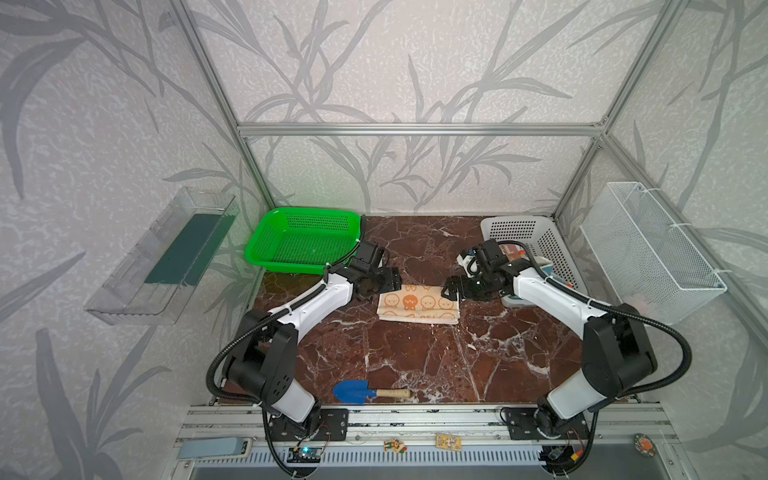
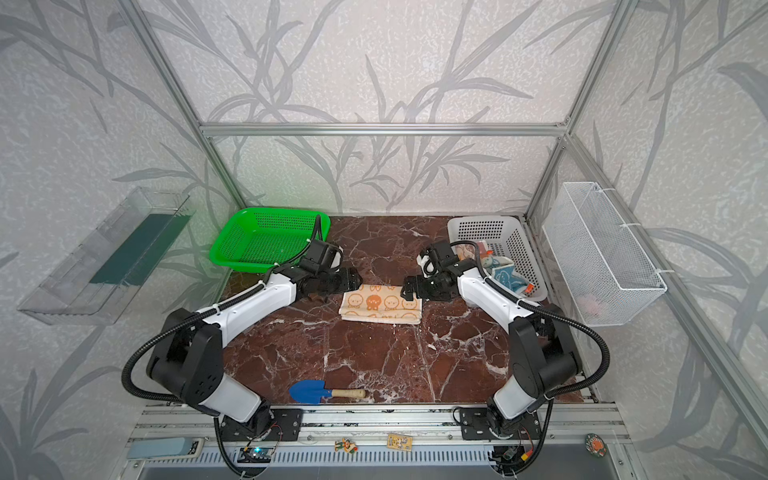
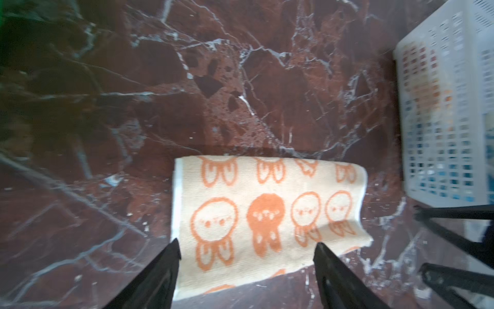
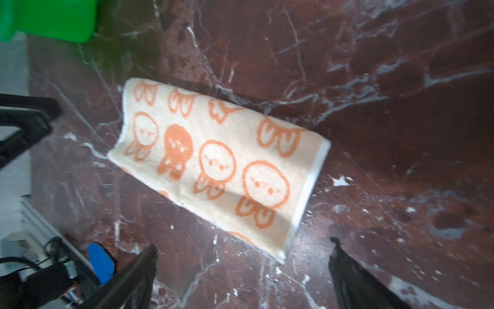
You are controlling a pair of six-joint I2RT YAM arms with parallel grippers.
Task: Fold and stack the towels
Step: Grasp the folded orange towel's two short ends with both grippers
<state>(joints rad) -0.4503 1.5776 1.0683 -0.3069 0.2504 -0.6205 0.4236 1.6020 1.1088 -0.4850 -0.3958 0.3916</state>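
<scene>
A folded cream towel with orange bunny faces [image 1: 417,306] [image 2: 381,306] lies flat on the marble table [image 1: 415,357], a little behind its middle. My left gripper [image 1: 392,282] [image 2: 353,281] hovers at the towel's left end, jaws open and nothing between them. In the left wrist view the gripper [image 3: 247,243] straddles the towel [image 3: 267,187] without touching it. My right gripper [image 1: 451,289] [image 2: 409,291] stands open at the right end. Seen from the right wrist, the gripper [image 4: 243,243] is just short of the towel's corner [image 4: 213,166]. More towels [image 2: 505,275] lie bunched in the white basket [image 2: 478,226], partly hidden by my right arm.
A green basket [image 1: 303,239] [image 4: 48,18] stands at the back left and the white basket [image 1: 515,228] [image 3: 441,107] at the back right. A blue trowel with a wooden handle [image 1: 357,391] lies near the front edge. A wire basket [image 1: 648,249] hangs on the right wall.
</scene>
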